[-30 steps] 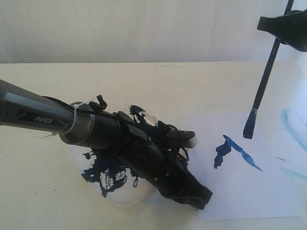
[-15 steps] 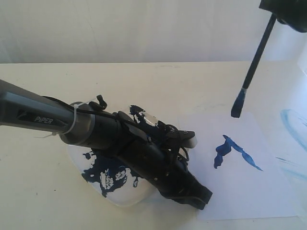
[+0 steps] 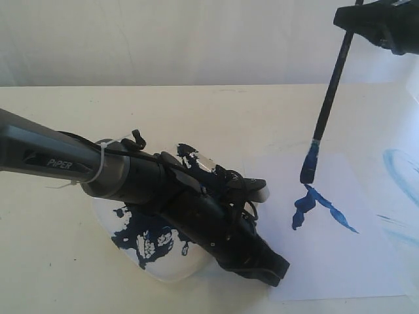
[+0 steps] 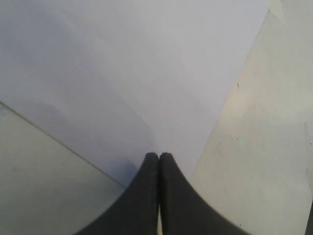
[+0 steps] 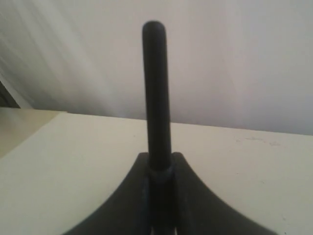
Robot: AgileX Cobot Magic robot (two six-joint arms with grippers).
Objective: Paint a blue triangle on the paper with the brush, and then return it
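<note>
Exterior view, brush [image 3: 325, 106] lowered, nearer blue triangle [image 3: 302, 208]

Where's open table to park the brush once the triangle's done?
Bare table runs behind the plate and paper, up to the back wall; also the near-left corner. Crowded: left arm across the plate, left gripper at the paper's near edge, blue strokes mid-sheet.

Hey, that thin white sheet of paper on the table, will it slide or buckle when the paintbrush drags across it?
Probably light and floppy: the thin white sheet of paper lies flat with no tape visible. It would likely slide, though the shut left gripper seems to pin its corner. Wet dark-blue paint strokes may soften it locally.
</note>
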